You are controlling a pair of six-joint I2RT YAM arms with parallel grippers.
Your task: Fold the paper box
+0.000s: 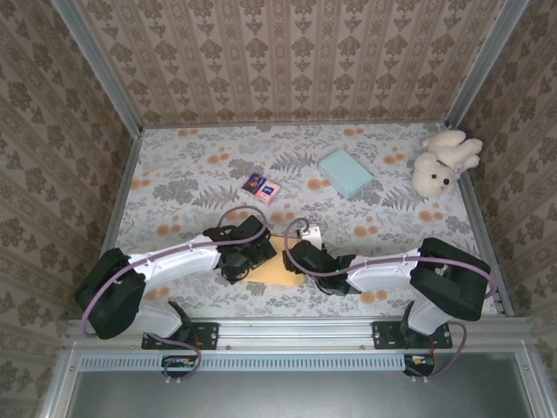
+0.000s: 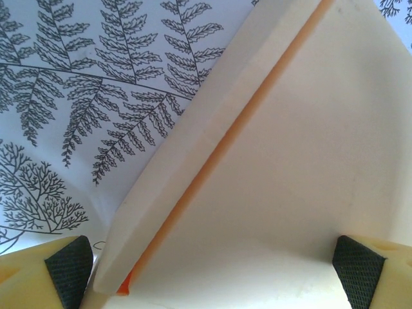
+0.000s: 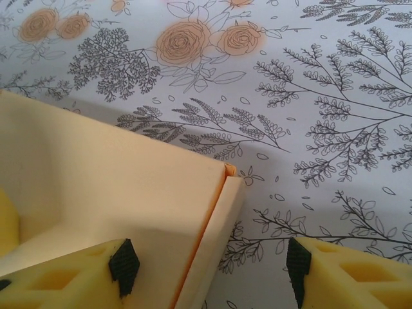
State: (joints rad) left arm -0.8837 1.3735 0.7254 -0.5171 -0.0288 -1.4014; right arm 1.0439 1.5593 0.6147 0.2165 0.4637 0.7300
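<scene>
So the tabletop (image 1: 174,192) has a floral cloth on it, grey ferns and orange roses, and the whole thing is boxed in by walls (image 1: 287,52) in beige damask wallpaper with metal frame posts (image 1: 100,61) at the corners. Well beyond both sets of fingers there's a white teddy bear (image 1: 442,161) off toward the right arm's side, a flat teal box (image 1: 345,172) nearer the middle, and a pair of little red and blue packets (image 1: 263,187) just past the wrists.

The paper box (image 1: 277,270), cream outside with orange showing at the folds, lies on the cloth right between the two wrists, close to the near edge.

Both arms are folded down low, elbows out wide, forearms angled inward so they meet over the box. The left arm (image 1: 174,259) comes in from its side with the left fingers (image 2: 67,270) spread as wide as they go, a raised flap and the flat panel lying between the pads, nothing pinched. On the right arm (image 1: 387,268), the right fingers (image 3: 123,267) are parted about halfway: one pad sits over the box's panel, the other hangs over bare cloth, and the box's corner and folded side wall lie in the gap. Not clamped on it.
</scene>
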